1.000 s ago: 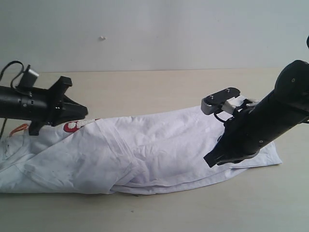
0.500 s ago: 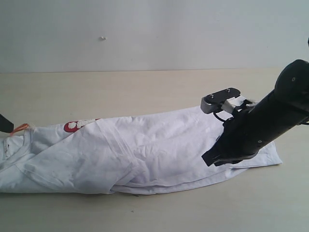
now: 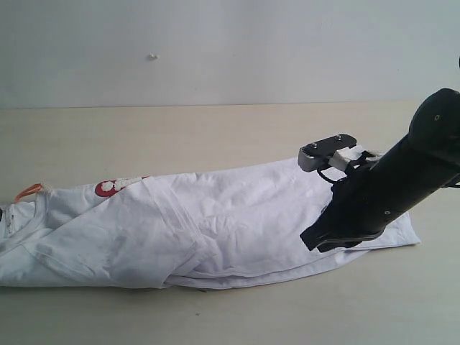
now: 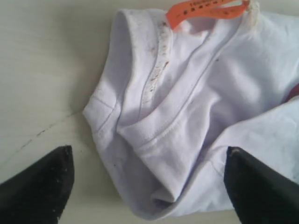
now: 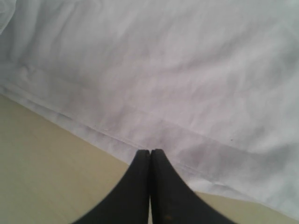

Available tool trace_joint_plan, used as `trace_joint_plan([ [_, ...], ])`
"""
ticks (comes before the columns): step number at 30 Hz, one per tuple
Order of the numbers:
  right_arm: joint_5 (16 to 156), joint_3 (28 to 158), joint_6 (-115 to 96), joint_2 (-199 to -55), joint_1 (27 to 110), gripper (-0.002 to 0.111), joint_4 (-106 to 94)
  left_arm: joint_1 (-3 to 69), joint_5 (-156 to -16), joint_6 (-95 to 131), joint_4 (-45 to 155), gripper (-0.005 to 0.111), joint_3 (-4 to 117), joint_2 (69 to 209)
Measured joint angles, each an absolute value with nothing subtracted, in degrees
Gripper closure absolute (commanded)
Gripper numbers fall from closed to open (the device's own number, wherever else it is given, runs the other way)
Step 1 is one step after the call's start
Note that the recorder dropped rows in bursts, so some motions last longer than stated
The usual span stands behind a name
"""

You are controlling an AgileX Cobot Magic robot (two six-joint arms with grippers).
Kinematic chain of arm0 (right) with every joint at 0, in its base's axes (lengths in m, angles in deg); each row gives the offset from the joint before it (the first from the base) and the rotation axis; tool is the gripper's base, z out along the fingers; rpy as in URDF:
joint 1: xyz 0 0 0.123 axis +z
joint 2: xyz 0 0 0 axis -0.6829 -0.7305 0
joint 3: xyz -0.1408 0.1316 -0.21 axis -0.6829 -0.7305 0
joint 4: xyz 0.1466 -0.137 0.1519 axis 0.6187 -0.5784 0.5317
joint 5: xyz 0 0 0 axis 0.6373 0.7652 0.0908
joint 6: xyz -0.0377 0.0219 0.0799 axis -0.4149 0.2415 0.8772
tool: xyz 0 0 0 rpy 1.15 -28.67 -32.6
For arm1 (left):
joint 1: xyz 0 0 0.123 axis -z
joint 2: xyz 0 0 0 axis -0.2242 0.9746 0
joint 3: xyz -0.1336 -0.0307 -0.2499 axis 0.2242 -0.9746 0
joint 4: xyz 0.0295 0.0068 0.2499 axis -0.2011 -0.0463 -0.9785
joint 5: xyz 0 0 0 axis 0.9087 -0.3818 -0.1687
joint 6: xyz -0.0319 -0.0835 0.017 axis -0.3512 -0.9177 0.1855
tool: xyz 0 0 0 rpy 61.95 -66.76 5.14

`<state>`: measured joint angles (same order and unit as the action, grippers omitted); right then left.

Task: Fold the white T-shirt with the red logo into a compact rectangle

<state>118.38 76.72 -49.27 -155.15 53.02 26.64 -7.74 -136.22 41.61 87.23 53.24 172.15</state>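
Note:
The white T-shirt (image 3: 215,223) lies folded lengthwise in a long band across the table. Part of the red logo (image 3: 115,186) shows near its left end, with the orange neck tag (image 3: 29,191) beyond it. In the left wrist view my left gripper (image 4: 148,156) hangs open above the ribbed collar (image 4: 154,79) and a folded edge of cloth, holding nothing; the orange tag (image 4: 205,9) lies past the collar. The left gripper is out of the exterior view. My right gripper (image 3: 312,240) is shut with nothing between its fingers, and its tips (image 5: 150,153) sit over the shirt's hem (image 5: 112,135) near the right end.
The shirt rests on a pale wooden table (image 3: 215,136) in front of a plain grey wall (image 3: 230,50). Bare tabletop shows behind the shirt and along the front edge (image 3: 287,316). The right arm's black link (image 3: 402,172) slants over the shirt's right end.
The left arm has pulled back to the left, out of the exterior view, uncovering the logo and tag. The right arm has barely shifted.

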Motion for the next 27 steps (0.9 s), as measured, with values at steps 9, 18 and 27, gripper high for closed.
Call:
trace_joint_plan([
  [9, 120.3, 77.4, -49.3, -155.2, 53.0, 0.108, 26.6, -7.7, -138.0, 39.1, 86.5, 0.023, 53.2, 176.6],
  [18, 122.1, 78.5, -49.3, -155.2, 53.0, 0.108, 26.7, -7.7, -138.4, 40.0, 88.9, 0.023, 53.3, 179.9],
  [27, 122.3, 78.5, -49.4, -155.2, 53.0, 0.108, 26.7, -7.9, -147.9, 47.5, 100.1, 0.028, 53.7, 184.4],
])
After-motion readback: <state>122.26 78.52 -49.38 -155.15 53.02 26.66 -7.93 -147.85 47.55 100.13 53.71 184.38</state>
